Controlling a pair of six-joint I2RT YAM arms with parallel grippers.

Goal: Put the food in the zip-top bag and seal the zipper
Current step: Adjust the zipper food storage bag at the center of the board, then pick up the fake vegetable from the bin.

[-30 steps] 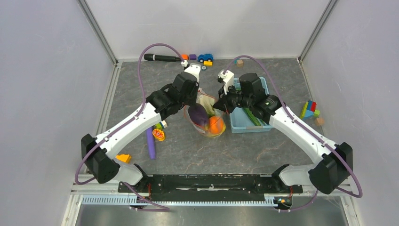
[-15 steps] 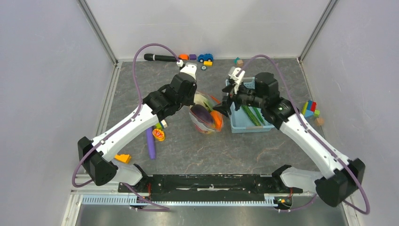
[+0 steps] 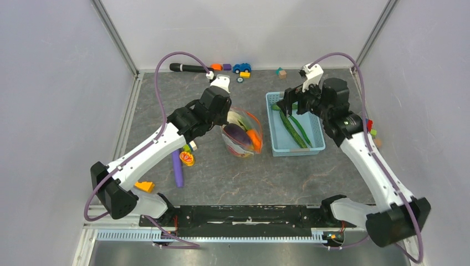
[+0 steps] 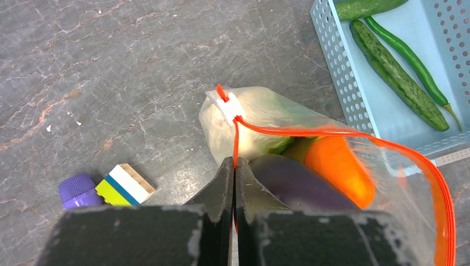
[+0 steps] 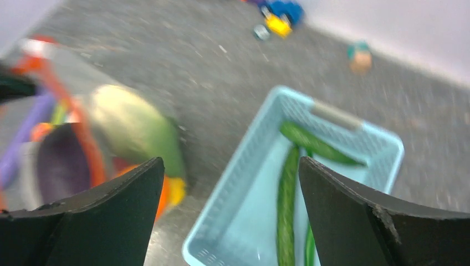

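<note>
1. Clear, crinkly zip-top plastic bag lies on its side mid-bench, just left of a light blue perforated plastic basket. Nearer the arm bases than the bag, on the grey marbled bench, are a yellow wedge block, a long purple stick and a small red-and-yellow round toy.
2. Inside the bag are a dark purple toy eggplant, a bright orange toy piece and, farthest in, a pale green toy cabbage.
3. The thin orange-red zipper strip runs along the bag's mouth from a small white tab. Whether the mouth is pressed closed along its length cannot be told.
4. The left gripper has its fingers pinched tight together, with the zipper strip passing between them close to the white tab. A white, blue and green striped block lies just left of them.
5. In the basket lie a bumpy dark green toy cucumber and a slim green bean-like toy, side by side.
6. The right gripper hangs over the basket's far left end, fingers spread wide and holding nothing.
7. Along the far bench edge are a black stick-shaped object, a blue toy car and a small wooden block.
</note>
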